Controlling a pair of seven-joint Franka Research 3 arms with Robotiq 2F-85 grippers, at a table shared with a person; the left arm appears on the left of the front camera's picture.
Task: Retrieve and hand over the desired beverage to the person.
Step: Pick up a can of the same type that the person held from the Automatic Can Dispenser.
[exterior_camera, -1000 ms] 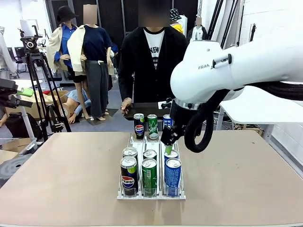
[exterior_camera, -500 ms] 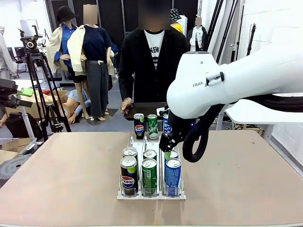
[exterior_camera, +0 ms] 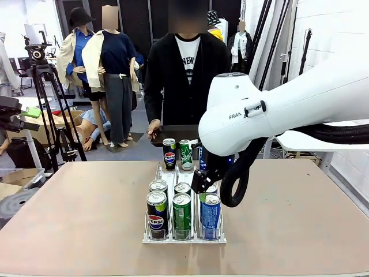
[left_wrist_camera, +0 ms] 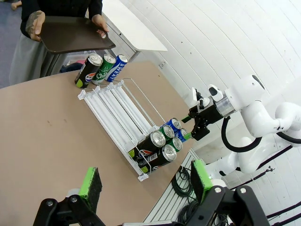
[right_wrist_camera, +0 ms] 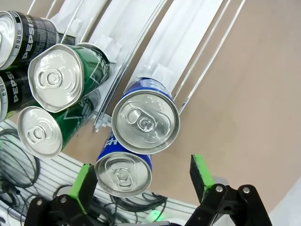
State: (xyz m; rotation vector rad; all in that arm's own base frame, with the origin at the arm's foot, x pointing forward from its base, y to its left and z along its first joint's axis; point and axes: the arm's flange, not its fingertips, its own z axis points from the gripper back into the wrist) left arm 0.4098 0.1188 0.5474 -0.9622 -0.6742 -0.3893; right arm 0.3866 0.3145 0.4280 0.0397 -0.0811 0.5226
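Both grippers stood spread and empty: left gripper [left_wrist_camera: 146,178] at the frame's left edge, right gripper [exterior_camera: 200,183] at centre, just above a blue can [right_wrist_camera: 146,121] in the rack [exterior_camera: 167,173]. Person [exterior_camera: 184,75] stood upper centre, holding a tray [exterior_camera: 176,134].

Tan bench [exterior_camera: 69,219] carrying a white wire rack [left_wrist_camera: 117,110] mid-surface. Black tripod [exterior_camera: 41,75] standing on the floor far left, cardboard box [exterior_camera: 40,128] sitting behind it. White brick wall [left_wrist_camera: 211,37] running alongside.
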